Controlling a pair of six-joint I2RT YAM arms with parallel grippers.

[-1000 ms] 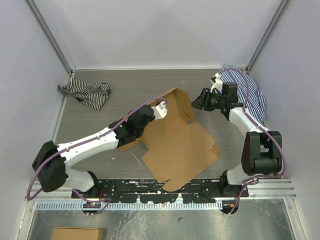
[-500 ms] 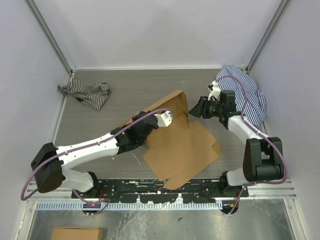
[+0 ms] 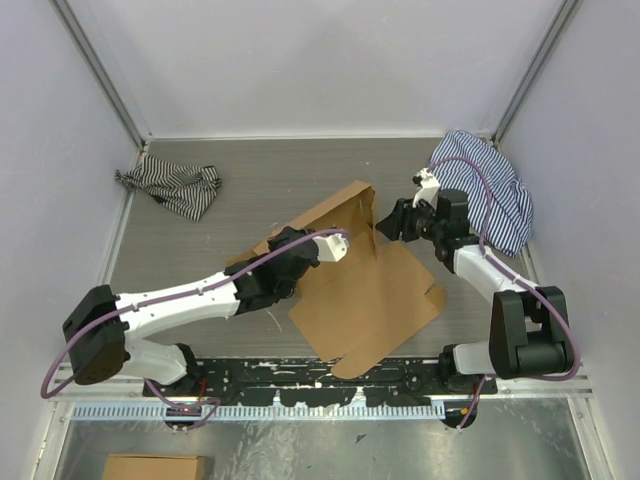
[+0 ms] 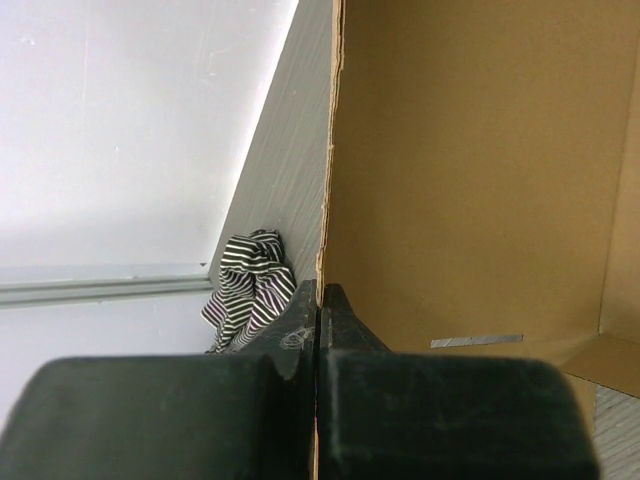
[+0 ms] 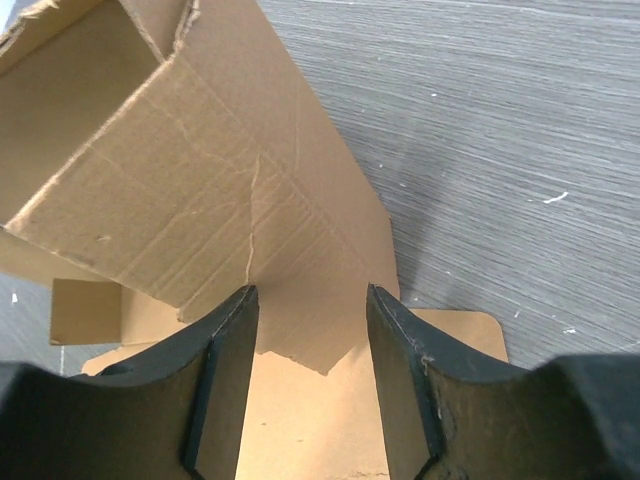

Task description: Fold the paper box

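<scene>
From the overhead camera I see the paper box (image 3: 370, 295) lying near the middle of the grey table (image 3: 280, 180), a little toward the right. Most of the brown sheet lies flat, reaching toward the near edge. One large panel on its far left side stands up at a tilt.

My left gripper (image 3: 343, 238) is at that raised panel. In the left wrist view its jaws (image 4: 318, 295) are clamped together on the thin cardboard edge, which runs straight up between the two black fingers (image 4: 345, 310). The inner brown face of the box (image 4: 470, 180) fills the right side of that view. A black-and-white striped cloth (image 4: 248, 280) shows past the edge on the left. Overhead, that cloth (image 3: 170, 187) lies crumpled at the far left of the table, well apart from the box.

My right gripper (image 3: 388, 222) sits just beside the right end of the raised panel. Through the right wrist camera its jaws (image 5: 310, 300) are spread wide, with nothing between the fingers (image 5: 225, 350). Below them I see a creased flap of the box (image 5: 230, 200) and flat cardboard. I cannot tell whether the fingertips touch the cardboard.

A blue-and-white striped cloth (image 3: 490, 190) is heaped at the far right, behind the right arm.
</scene>
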